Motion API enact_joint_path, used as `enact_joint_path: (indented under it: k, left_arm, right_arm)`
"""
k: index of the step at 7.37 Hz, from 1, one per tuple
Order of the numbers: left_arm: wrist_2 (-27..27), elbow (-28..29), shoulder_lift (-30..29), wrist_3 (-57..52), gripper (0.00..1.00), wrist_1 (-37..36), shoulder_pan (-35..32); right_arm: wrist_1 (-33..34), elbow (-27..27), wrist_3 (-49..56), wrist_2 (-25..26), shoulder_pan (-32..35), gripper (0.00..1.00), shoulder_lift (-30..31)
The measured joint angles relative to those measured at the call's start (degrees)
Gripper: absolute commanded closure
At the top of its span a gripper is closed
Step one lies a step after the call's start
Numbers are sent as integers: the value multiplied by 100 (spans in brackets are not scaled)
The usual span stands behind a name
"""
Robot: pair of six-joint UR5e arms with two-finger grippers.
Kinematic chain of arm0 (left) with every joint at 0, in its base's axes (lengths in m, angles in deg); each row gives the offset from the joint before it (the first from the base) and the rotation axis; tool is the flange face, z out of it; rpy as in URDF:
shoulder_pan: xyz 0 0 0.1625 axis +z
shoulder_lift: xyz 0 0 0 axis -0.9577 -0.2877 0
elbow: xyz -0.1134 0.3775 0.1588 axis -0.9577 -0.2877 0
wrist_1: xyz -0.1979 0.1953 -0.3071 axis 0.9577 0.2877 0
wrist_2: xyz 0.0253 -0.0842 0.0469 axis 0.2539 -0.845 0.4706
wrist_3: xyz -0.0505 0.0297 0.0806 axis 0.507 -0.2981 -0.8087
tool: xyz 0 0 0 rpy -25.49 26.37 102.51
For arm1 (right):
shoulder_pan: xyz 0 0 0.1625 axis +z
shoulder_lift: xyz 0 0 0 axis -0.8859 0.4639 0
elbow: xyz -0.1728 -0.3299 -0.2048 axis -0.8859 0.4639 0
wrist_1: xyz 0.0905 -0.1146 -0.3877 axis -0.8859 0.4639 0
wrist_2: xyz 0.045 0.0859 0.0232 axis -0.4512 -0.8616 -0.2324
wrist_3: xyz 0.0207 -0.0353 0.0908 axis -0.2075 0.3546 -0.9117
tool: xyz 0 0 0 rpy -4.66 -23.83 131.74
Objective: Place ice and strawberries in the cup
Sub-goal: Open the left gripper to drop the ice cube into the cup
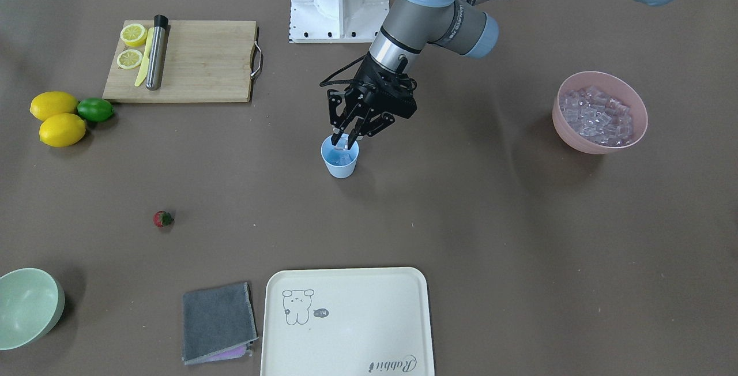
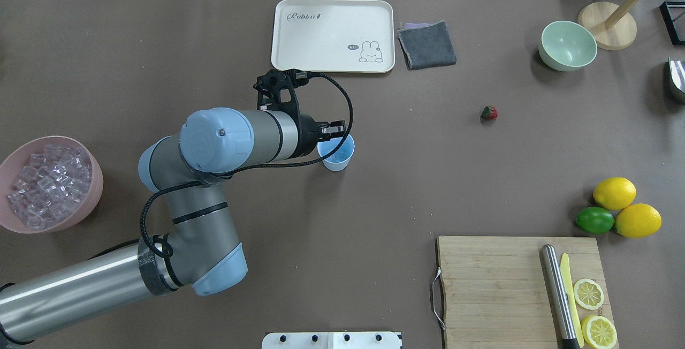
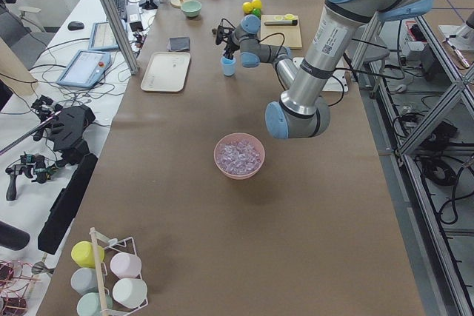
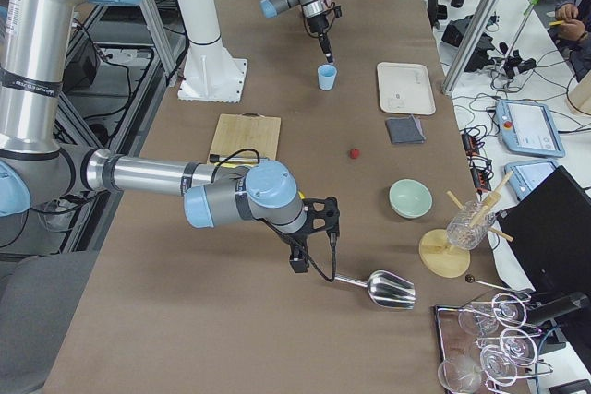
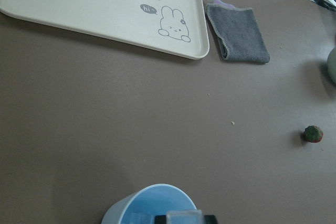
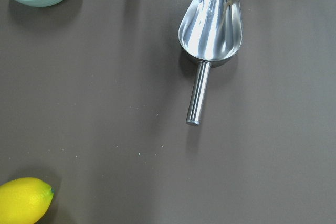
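Note:
The light-blue cup (image 1: pixel 340 164) stands mid-table; it also shows in the overhead view (image 2: pixel 337 155) and the left wrist view (image 5: pixel 149 205). My left gripper (image 1: pixel 346 138) hangs just over its rim, shut on a clear ice cube (image 5: pixel 184 216). Another cube lies inside the cup. The heap of ice (image 1: pixel 599 115) fills a pink bowl (image 2: pixel 91 194) far on my left. The red strawberry (image 1: pixel 163 218) (image 2: pixel 489 113) lies alone on the table, apart from the cup. My right gripper (image 4: pixel 298 263) shows only in the right side view, above the table near a metal scoop (image 6: pixel 210 30); it is open.
A cream tray (image 2: pixel 332 17) and grey cloth (image 2: pixel 427 44) lie beyond the cup. A pale green bowl (image 2: pixel 567 46) stands at the far right. A cutting board (image 2: pixel 497 285) holds lemon slices, a knife and a metal rod. Two lemons (image 2: pixel 614 192) and a lime (image 2: pixel 594 220) lie beside it.

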Motion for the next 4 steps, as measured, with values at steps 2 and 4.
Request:
enact_joint_path:
  k: [2, 4]
  left_arm:
    - [14, 9, -5, -66, 3, -4, 55]
    - [8, -2, 50, -386, 2, -1, 69]
  right_arm:
    - [0, 23, -5, 5, -30, 0, -2]
    - [-2, 34, -3, 9, -38, 0, -2]
